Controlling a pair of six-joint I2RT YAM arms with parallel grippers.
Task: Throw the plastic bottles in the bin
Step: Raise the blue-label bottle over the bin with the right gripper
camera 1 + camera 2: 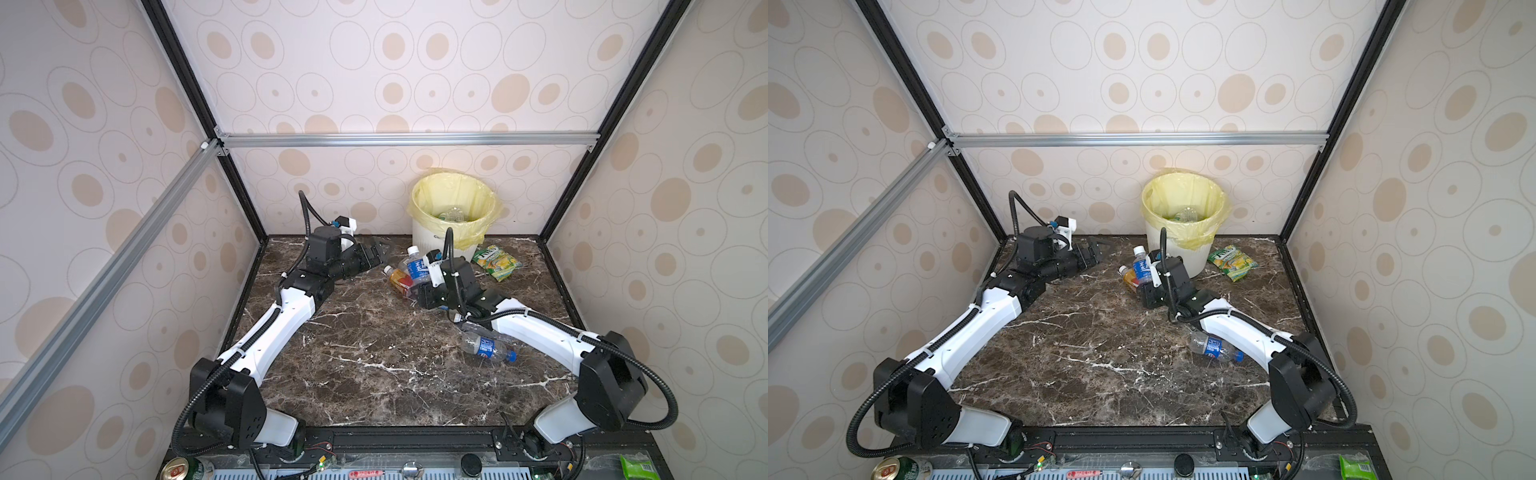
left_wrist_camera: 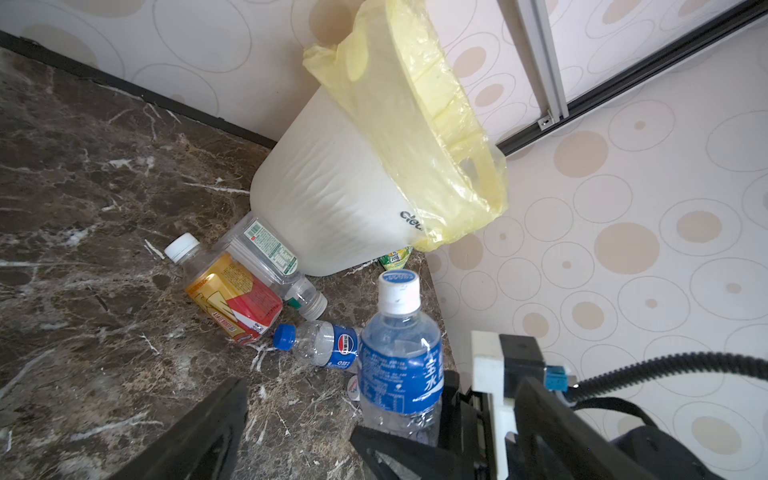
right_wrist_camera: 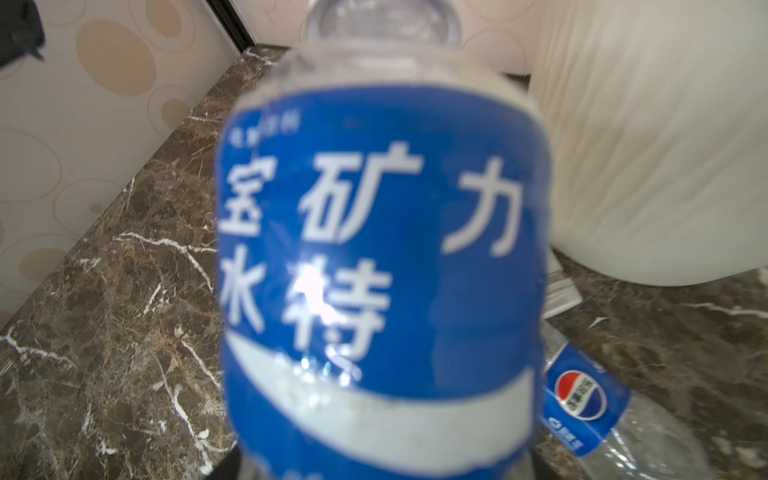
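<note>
R gripper (image 1: 420, 283) pinches blue-label bottle (image 1: 417, 268) upright; L gripper (image 1: 384, 249) spread, empty.
Likely light, thin-walled, slick: hold mid-body; bin (image 1: 422, 239) at 1 o'clock.

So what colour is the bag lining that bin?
Pale yellow; the bag over the white bin shows best in the left wrist view.
</note>
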